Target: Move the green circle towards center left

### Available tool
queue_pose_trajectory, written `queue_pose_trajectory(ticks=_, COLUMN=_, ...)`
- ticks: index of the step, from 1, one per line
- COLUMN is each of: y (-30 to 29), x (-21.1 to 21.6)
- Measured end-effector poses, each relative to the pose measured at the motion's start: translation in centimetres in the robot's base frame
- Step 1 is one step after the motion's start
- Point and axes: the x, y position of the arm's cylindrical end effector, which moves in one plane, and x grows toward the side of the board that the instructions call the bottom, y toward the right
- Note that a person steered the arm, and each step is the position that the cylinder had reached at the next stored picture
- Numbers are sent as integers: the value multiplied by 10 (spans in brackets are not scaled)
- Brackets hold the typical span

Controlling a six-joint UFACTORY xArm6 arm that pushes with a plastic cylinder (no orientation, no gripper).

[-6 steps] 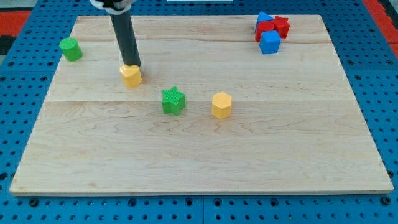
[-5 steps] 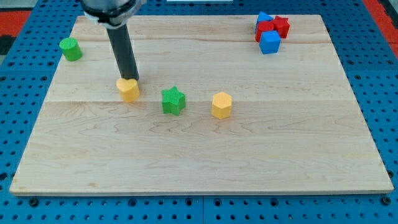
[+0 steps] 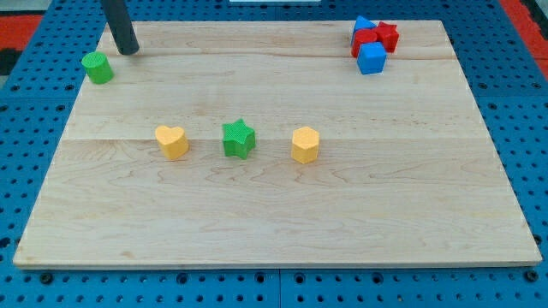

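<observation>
The green circle (image 3: 98, 67), a short green cylinder, stands near the board's upper left edge. My tip (image 3: 129, 51) is at the view's top left, just up and to the right of the green circle, a small gap apart from it. A yellow heart-shaped block (image 3: 172, 141) lies left of centre, with a green star (image 3: 239, 139) to its right and a yellow hexagon (image 3: 305, 145) further right.
A cluster of red blocks (image 3: 378, 37) and blue blocks (image 3: 372, 58) sits at the view's top right. The wooden board (image 3: 282, 214) lies on a blue perforated table (image 3: 531, 103).
My tip left the yellow heart after pushing it down and left, then moved up and left to beside the green circle. The green circle has not moved.
</observation>
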Motion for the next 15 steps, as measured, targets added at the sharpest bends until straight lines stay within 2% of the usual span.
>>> queue_pose_trajectory(ticks=1, y=-51, x=-9)
queue_pose_trajectory(ticks=4, y=-39, x=84)
queue_pose_trajectory(ticks=5, y=-17, x=107)
queue_pose_trajectory(ticks=8, y=-13, x=181)
queue_pose_trajectory(ticks=10, y=-24, x=149)
queue_pose_trajectory(ticks=11, y=13, x=144)
queue_pose_trajectory(ticks=12, y=15, x=161)
queue_pose_trajectory(ticks=15, y=11, x=150)
